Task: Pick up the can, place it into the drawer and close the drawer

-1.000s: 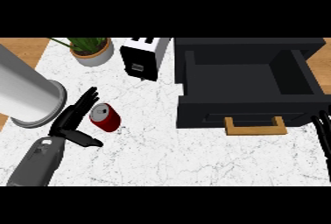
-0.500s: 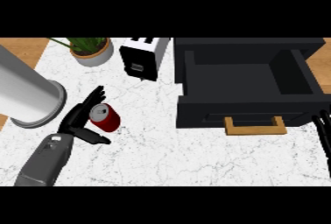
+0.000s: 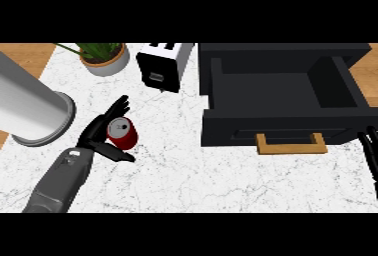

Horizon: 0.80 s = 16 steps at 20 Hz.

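Change since earlier frames: left robot hand [image 3: 98, 131] has closed in on the can [image 3: 122, 134], from a stand-off beside it to contact along its left side.

Item 1, left robot hand. Comes in from the lower left on a grey forearm. Fingers extended up the can's far-left flank, thumb angled out below the can's base. Hand open, cupping but not yet curled round; no grasp made so far as can be seen.

Item 2, can. Red body, silver top, upright on the tabletop [image 3: 221, 175], between the hand's fingers and thumb. Not lifted.

Item 3, drawer [image 3: 280, 95]. Black, pulled open, nothing visible in its interior, wooden handle [image 3: 290, 145] at the front. Well apart from the can, to its right.

Item 4, right robot hand [image 3: 369, 145]. Only dark fingers show at the right edge, near the drawer front; open or curled cannot be told.

Item 5, surroundings. Grey cylinder [image 3: 29, 112] left of the hand; potted plant [image 3: 100, 57] and toaster [image 3: 166, 67] at the back.

Assessment: approach looks complete; closing the fingers round the can is the step in hand. Transfer to the drawer and closing it remain.
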Each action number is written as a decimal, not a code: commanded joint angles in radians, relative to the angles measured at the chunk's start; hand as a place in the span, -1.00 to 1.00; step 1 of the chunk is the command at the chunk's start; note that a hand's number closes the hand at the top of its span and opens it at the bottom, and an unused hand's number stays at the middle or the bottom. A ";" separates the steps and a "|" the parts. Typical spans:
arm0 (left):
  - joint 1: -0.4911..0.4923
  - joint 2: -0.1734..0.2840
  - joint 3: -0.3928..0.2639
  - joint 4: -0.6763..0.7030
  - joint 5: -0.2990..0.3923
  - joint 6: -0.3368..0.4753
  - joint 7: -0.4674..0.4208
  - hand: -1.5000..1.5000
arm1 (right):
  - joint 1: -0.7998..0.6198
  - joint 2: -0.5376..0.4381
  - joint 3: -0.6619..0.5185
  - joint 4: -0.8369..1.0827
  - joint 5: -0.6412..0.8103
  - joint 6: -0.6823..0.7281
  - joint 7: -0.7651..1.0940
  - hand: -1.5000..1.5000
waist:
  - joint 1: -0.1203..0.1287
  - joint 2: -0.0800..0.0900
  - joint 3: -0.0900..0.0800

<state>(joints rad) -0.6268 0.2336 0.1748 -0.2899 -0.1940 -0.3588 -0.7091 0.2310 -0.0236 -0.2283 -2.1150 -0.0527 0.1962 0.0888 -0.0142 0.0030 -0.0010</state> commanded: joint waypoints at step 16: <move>0.028 -0.057 -0.023 -0.155 0.053 -0.151 0.075 1.00 | 0.103 0.006 -0.043 -0.089 -0.068 0.048 0.010 -1.00 | 0.017 -0.008 0.002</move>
<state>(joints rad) -0.6425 0.1789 0.1670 -0.3416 -0.1639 -0.4312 -0.6768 0.2952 -0.0171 -0.2520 -2.1637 -0.0963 0.2283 0.0870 -0.0102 0.0003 0.0000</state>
